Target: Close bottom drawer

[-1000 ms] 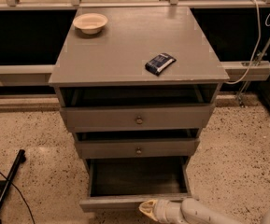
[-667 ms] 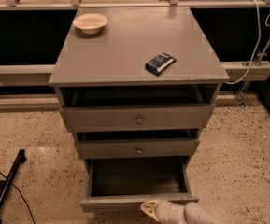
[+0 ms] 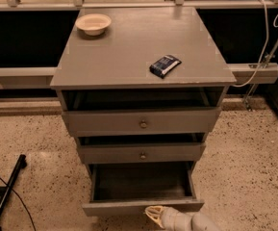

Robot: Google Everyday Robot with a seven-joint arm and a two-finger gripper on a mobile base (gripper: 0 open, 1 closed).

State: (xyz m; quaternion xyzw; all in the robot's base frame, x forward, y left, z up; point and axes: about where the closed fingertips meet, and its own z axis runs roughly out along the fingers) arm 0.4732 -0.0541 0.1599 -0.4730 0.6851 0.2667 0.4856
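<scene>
The bottom drawer [image 3: 143,207] of the grey cabinet is pulled open, showing its shallow box and worn grey floor [image 3: 141,183]. Its flat grey front runs along the bottom of the camera view. My gripper [image 3: 152,213] sits at the bottom edge of the view, its pale fingertips right at the outer face of the drawer front, just right of its middle. The white arm runs off to the lower right. The two upper drawers with round knobs [image 3: 143,124] stick out slightly.
On the cabinet top [image 3: 119,52] lie a cream bowl [image 3: 93,23] at the back left and a dark blue packet [image 3: 165,65] near the front right. A black stand leg [image 3: 6,196] and cable lie on the speckled floor at left. A white rail and cables stand at right.
My gripper and arm have shifted a little to the right and lower along the drawer front. The drawer stands open about as far as before.
</scene>
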